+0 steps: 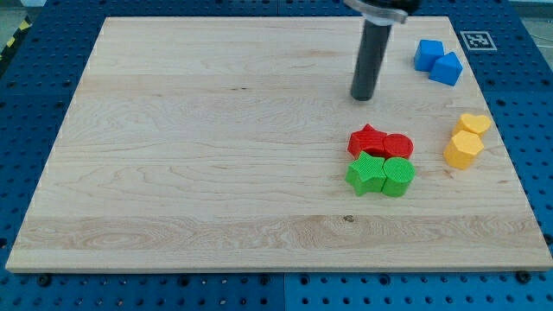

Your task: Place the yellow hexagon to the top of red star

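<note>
While just beyond red star (pixel 368 141) | my tip (pixel 363 97) | yellow hexagon (pixel 463 149) apart, right

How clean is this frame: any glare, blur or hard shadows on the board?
Camera view: even, soft lighting, no glare on the wooden board; the red star and yellow hexagon are sharp; my tip casts only a faint shadow; the rod's top is cropped.

You have a pale wooden surface (pixel 216 155) lying on a blue pegboard bench (pixel 34 78). On it, toward the view's right, sit eight blocks in pairs. A red star (pixel 368 141) touches a red cylinder (pixel 398 145), and just below them a green star (pixel 366 174) touches a green cylinder (pixel 398 176). Near the right edge lie a yellow hexagon (pixel 463 149) and a second yellow block (pixel 473 123). Two blue blocks (pixel 429 54) (pixel 447 68) sit at the top right.
</note>
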`<state>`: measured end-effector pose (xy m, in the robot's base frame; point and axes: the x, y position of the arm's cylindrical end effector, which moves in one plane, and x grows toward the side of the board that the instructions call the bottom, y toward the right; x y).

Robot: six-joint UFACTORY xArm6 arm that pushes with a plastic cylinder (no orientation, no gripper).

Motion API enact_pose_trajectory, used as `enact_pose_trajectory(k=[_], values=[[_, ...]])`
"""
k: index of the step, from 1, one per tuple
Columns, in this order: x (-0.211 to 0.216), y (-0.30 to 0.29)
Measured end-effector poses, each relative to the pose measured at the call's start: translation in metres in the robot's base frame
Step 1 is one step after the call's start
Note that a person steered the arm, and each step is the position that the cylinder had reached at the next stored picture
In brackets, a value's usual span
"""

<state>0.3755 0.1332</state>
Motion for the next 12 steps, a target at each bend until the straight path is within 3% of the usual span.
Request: enact_pose_trajectory(k=[1, 4, 8, 10, 11, 12], values=[[-0.018, 0.02], [-0.018, 0.074], [0.014, 0.151], [0.078, 0.195], [0.129, 0.193], [0.142, 0.155]])
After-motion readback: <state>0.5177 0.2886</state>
